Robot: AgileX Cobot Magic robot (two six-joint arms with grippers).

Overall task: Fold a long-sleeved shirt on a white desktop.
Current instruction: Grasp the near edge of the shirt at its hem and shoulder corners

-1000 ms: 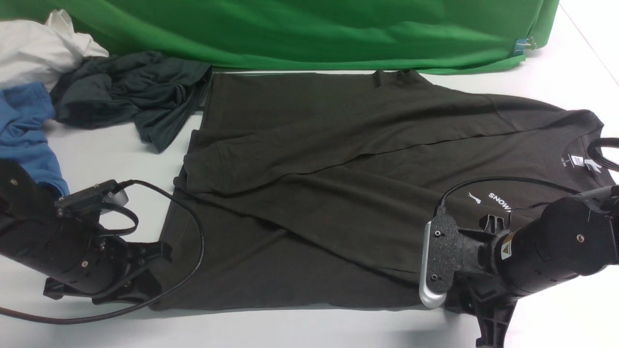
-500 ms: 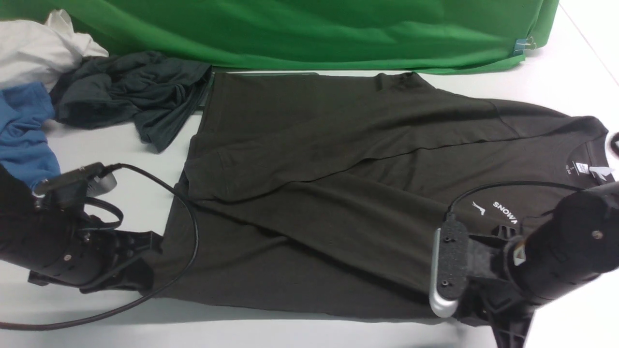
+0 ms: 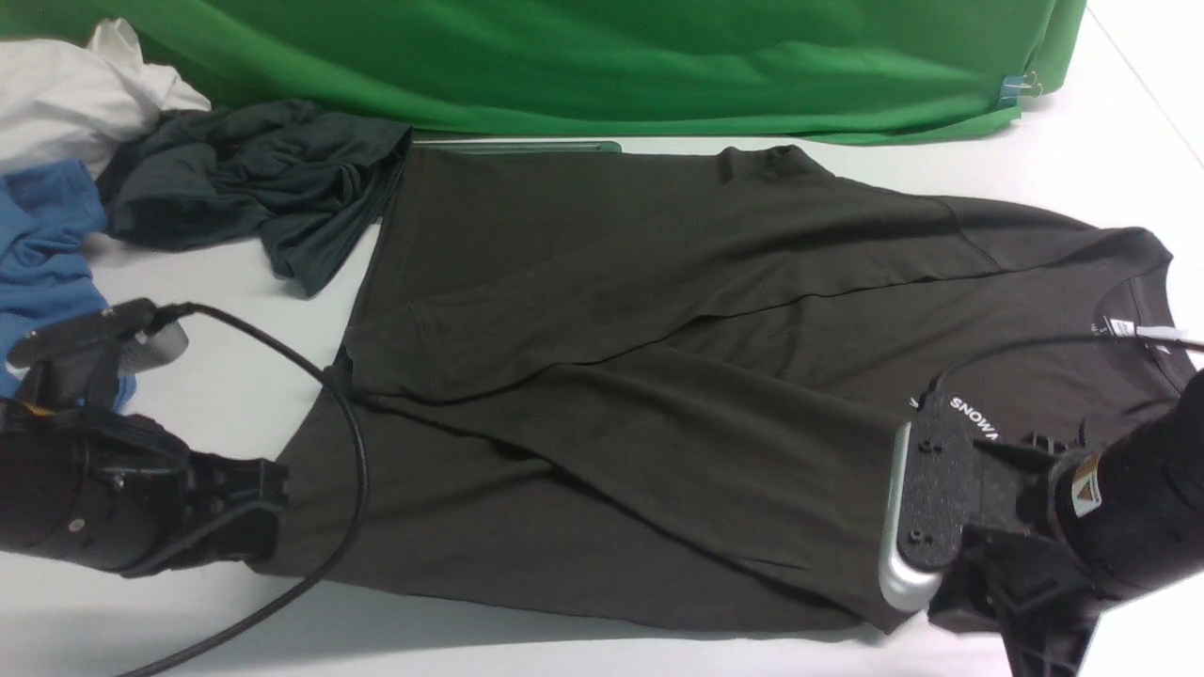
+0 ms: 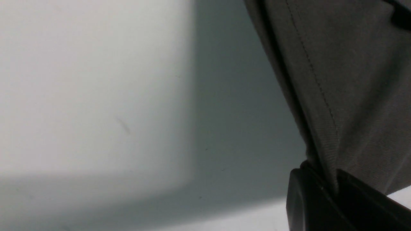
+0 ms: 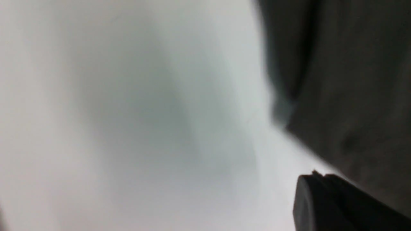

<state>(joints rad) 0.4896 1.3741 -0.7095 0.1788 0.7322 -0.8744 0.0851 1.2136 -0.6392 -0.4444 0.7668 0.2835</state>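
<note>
The long-sleeved shirt [image 3: 658, 376] lies spread on the white desktop [image 3: 564, 649], collar to the right and hem to the left, one sleeve folded across the body. White "SNOW" lettering [image 3: 974, 418] shows near the right arm. My left gripper [image 3: 259, 522] is shut on the hem corner; in the left wrist view the stitched hem [image 4: 321, 96] runs down into the closed jaws [image 4: 330, 179]. My right gripper [image 3: 950, 611] sits at the shirt's near right corner, mostly hidden by its camera mount. In the blurred right wrist view it [image 5: 318, 175] is shut, with the dark fabric [image 5: 353, 80] beyond its tips.
A green cloth [image 3: 602, 66] runs along the back. A charcoal garment [image 3: 254, 179], a blue shirt [image 3: 47, 244] and a white cloth [image 3: 75, 94] are piled at the back left. A metal hatch rim [image 3: 517, 146] shows behind the shirt. The left arm's cable [image 3: 348, 442] loops over the hem.
The right gripper has closed. The right arm has moved toward the near edge and the left has risen, dragging the shirt with it and uncovering the hatch rim at the back.
</note>
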